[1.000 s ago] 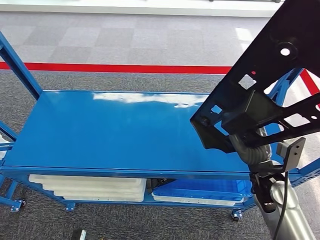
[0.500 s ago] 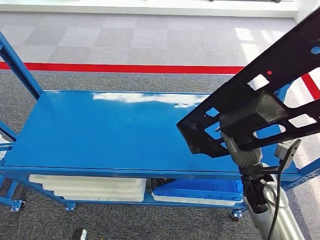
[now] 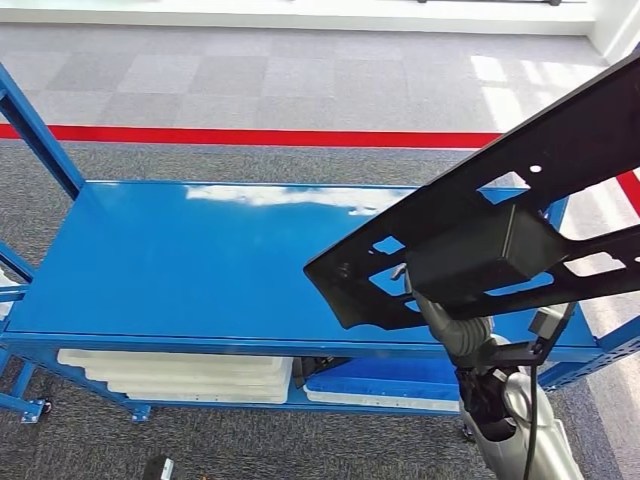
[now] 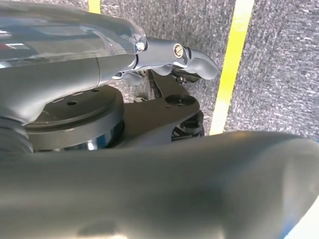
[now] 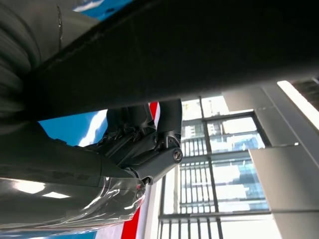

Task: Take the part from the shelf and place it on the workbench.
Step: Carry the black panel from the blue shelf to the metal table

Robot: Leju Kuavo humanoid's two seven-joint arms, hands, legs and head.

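A large flat black part (image 3: 483, 230) with several cut-outs hangs tilted above the right end of the blue workbench (image 3: 196, 260). Its low end points left over the bench top and its high end rises off to the right. My right hand (image 3: 447, 318) grips the part from underneath, mostly hidden by it. In the right wrist view the dark fingers (image 5: 144, 144) clamp against the part's black underside (image 5: 195, 50). My left hand (image 4: 165, 55) hangs over grey carpet, fingers stretched out with nothing in them.
White trays (image 3: 181, 372) and a blue bin (image 3: 392, 380) sit on the bench's lower shelf. A blue frame post (image 3: 38, 130) rises at the left. A red floor line (image 3: 226, 135) runs behind the bench. A yellow line (image 4: 229, 74) crosses the carpet.
My right arm has carried the part leftward and lower over the bench, and its tilt has flattened. The bench and camera have stayed still.
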